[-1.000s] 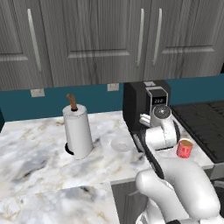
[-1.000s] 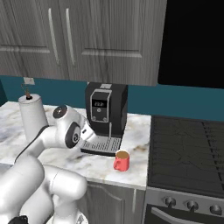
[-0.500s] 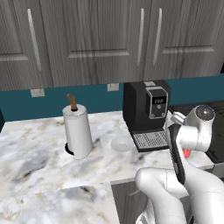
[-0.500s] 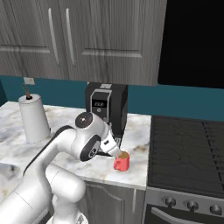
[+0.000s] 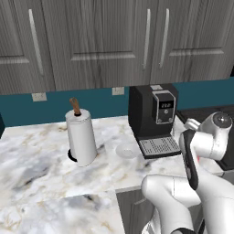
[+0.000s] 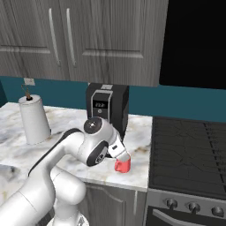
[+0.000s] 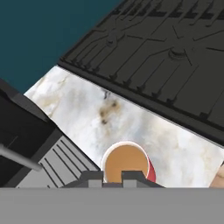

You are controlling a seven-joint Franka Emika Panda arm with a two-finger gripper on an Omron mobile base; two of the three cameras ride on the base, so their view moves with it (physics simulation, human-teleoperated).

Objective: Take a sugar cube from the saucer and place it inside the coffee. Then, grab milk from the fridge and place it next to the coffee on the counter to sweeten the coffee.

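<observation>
The coffee [image 7: 127,162], a small red cup with a tan top, stands on the marbled counter [image 7: 87,109] between the coffee machine and the stove. My gripper [image 7: 113,177] hangs straight over the cup's near rim. Its two dark fingertips [image 7: 92,176] stand close together with a narrow gap, and the cup shows between them. From the right base view the gripper [image 6: 123,157] sits just above the red cup [image 6: 123,166]. The whitish saucer [image 5: 126,151] lies left of the machine's tray, near the paper towel roll [image 5: 81,141]. My arm hides the cup in the left base view.
The black coffee machine [image 6: 107,107] with its grey drip tray [image 7: 65,162] stands close behind and left of the cup. A dark stove top [image 6: 190,150] borders the counter on the right. Dark grey wall cabinets [image 5: 105,41] hang above.
The arm has swung right from the front of the coffee machine, and the gripper now hangs over the red cup, which it hides in the left base view.
</observation>
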